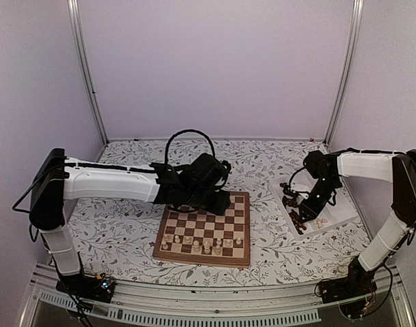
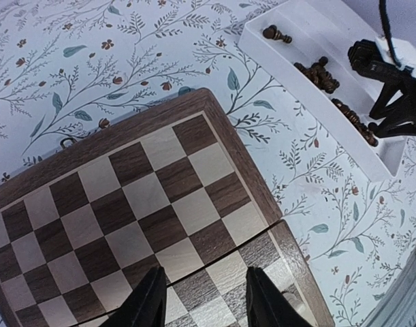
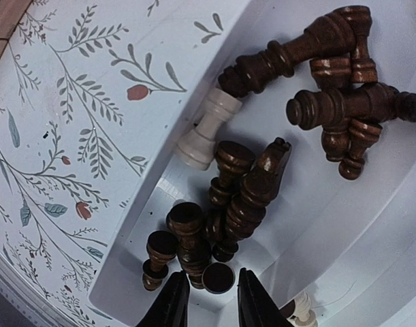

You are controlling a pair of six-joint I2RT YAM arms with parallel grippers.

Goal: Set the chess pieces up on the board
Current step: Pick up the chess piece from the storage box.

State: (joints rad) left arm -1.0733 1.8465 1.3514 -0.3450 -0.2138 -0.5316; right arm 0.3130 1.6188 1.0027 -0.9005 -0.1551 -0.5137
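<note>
The right gripper [image 3: 212, 285] hangs over the white tray [image 3: 344, 225], jaws narrowly parted either side of a dark piece [image 3: 218, 278] standing on end, not yet closed on it. The board [image 1: 214, 228] lies to its left, beneath the left gripper [image 2: 206, 279], whose jaws are spread and empty.

No writing (nor any label or number) can be read.

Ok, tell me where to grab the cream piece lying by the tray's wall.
Probably pinch the cream piece across its narrow waist, coming from above: it lies on its side against the tray wall, a dark piece touching its top.
</note>
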